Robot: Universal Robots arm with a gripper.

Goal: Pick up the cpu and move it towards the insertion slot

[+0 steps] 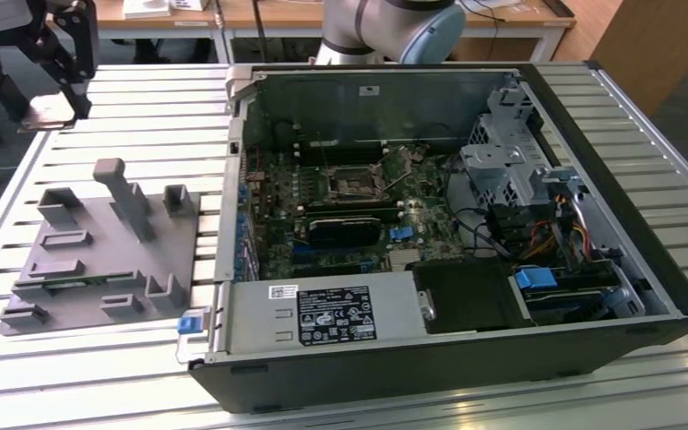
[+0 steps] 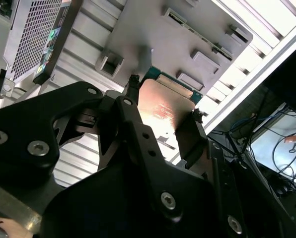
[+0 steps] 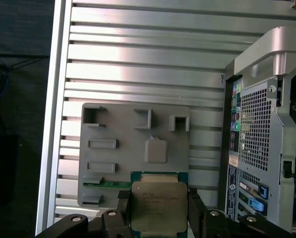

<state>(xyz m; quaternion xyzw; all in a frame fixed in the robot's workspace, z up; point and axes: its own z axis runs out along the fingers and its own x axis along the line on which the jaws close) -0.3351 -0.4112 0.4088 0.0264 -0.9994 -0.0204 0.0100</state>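
- The cpu (image 3: 158, 207) hung in the air above the grey fixture (image 3: 113, 163), clamped by the gripper (image 3: 158, 218), metal top facing the first wrist camera.
- Black fingers (image 2: 190, 139) pressed two opposite edges of the chip; it was slightly oblong, with its long edges against the fingers, and lay flat between them.
- In the exterior view, the gripper (image 1: 51, 98) sat at the far left, well apart from the slot (image 1: 355, 182) inside the open case (image 1: 464, 358).
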